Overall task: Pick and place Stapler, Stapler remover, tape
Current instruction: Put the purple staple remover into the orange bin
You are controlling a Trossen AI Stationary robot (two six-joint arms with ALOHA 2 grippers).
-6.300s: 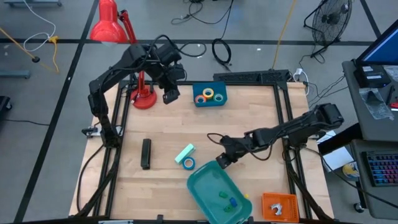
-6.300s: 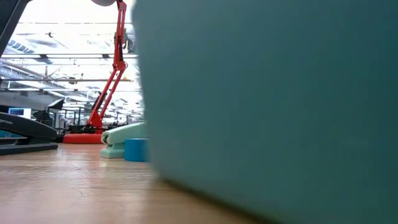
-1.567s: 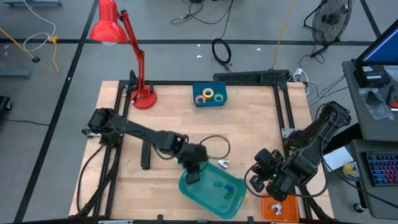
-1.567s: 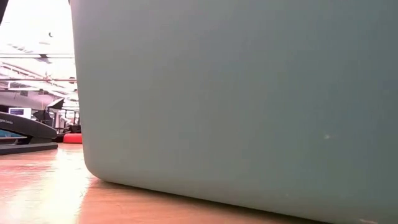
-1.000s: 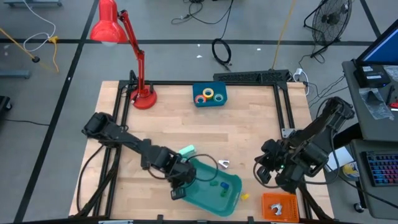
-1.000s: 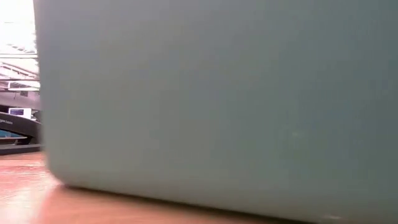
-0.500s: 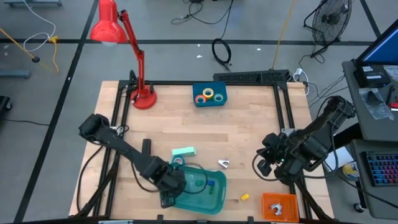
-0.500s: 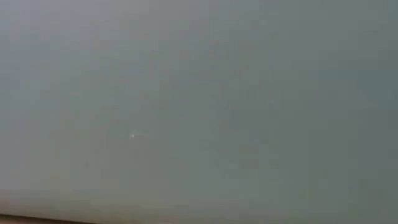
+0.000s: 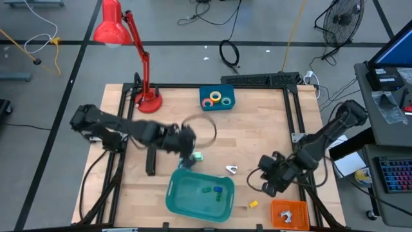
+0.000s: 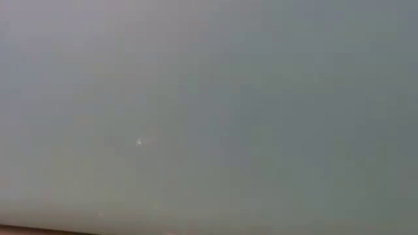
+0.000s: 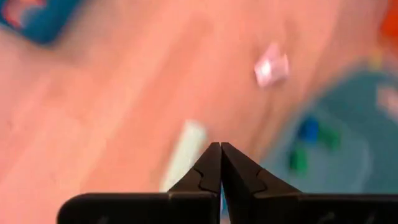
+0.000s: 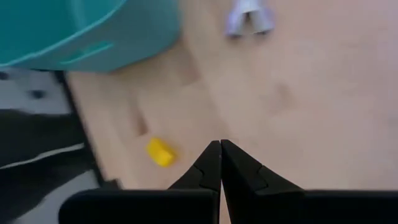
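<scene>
The stapler (image 9: 150, 159) was seen lying flat at the table's 9 o'clock side. At its 2 o'clock, the left gripper (image 9: 187, 145) was held closed and empty. The right gripper (image 9: 269, 185), also closed on nothing, was positioned at 4 o'clock near the teal tray (image 9: 182, 200).

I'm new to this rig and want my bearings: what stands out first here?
The teal tray at the table's near edge, small coloured pieces inside. The red desk lamp towers over the far left corner. A blue bin of tape rolls sits at the far edge.
</scene>
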